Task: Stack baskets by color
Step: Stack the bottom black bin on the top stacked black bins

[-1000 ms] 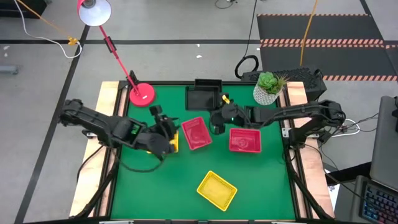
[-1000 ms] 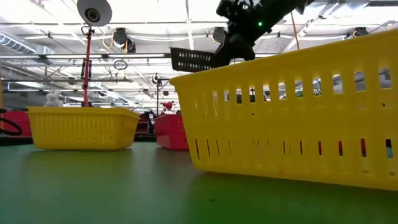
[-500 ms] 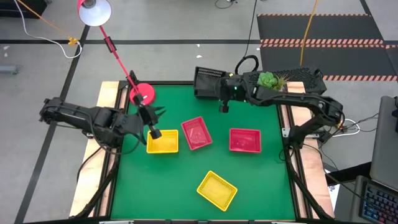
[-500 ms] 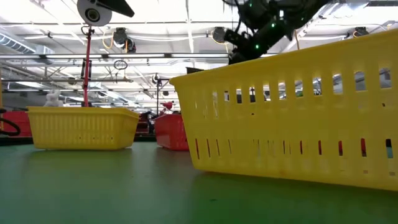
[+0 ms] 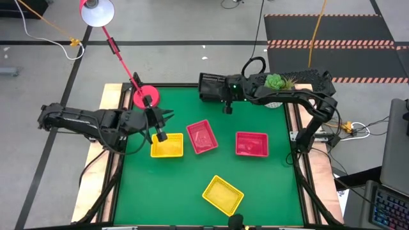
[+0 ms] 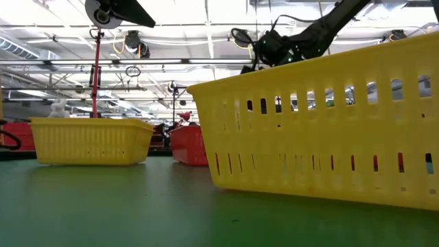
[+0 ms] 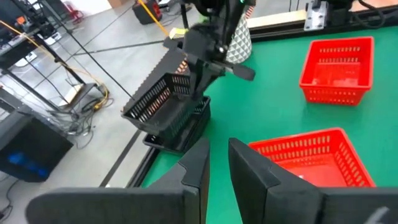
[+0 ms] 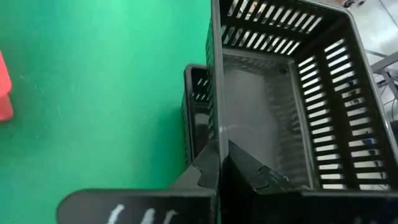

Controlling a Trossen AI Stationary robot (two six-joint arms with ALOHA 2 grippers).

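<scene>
Right gripper [image 5: 225, 96] no longer mid-table between red baskets; now at far edge, clamped on wall of tilted black basket [image 7: 163, 98], held over black stack [image 7: 181, 129]. Left gripper [image 5: 159, 130] pulled back from beside yellow basket [image 5: 167, 146], now raised over its left rim, fingers apparently narrower.
</scene>
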